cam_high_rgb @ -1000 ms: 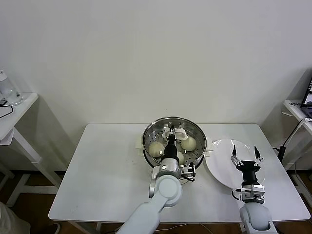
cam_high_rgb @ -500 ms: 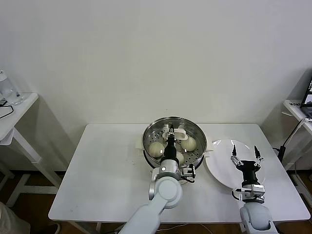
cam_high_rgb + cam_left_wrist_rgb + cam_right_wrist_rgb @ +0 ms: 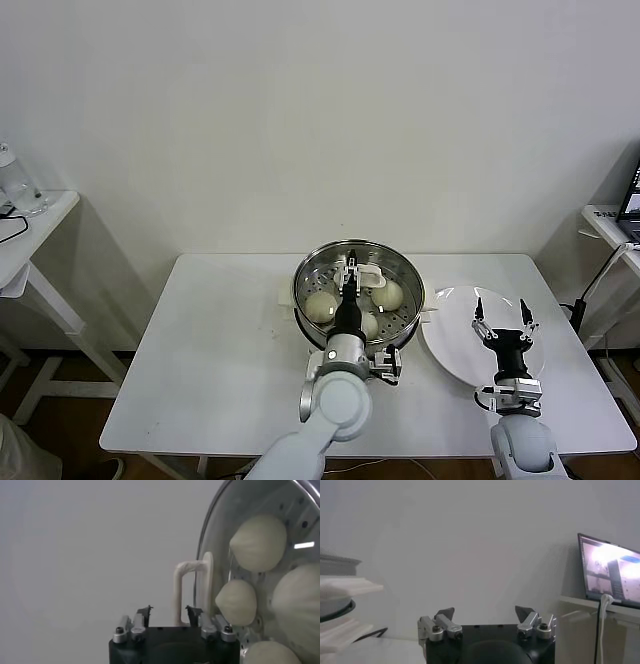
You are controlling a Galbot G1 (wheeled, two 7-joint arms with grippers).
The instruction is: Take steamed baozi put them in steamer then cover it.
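Observation:
The steel steamer (image 3: 304, 282) stands at the table's middle on its white base. The clear glass cover (image 3: 212, 525) lies on it, its white handle (image 3: 366, 271) at the centre. Three cream-white baozi show through the glass in the head view (image 3: 320, 305); the left wrist view shows a fourth as well (image 3: 260, 542). My left gripper (image 3: 350, 266) is over the cover right at the handle (image 3: 186, 580). Its fingers are apart with one leg of the handle just beyond the tips (image 3: 169, 611). My right gripper (image 3: 500, 311) is open and empty above the white plate (image 3: 485, 612).
A flat white plate (image 3: 450, 345) lies to the right of the steamer, under my right gripper. Small side tables stand at the far left (image 3: 30, 235) and far right (image 3: 612, 222), the right one with a laptop (image 3: 609, 570).
My left arm has drawn back a little toward me; its fingertips stay by the cover's handle. The right arm has not moved.

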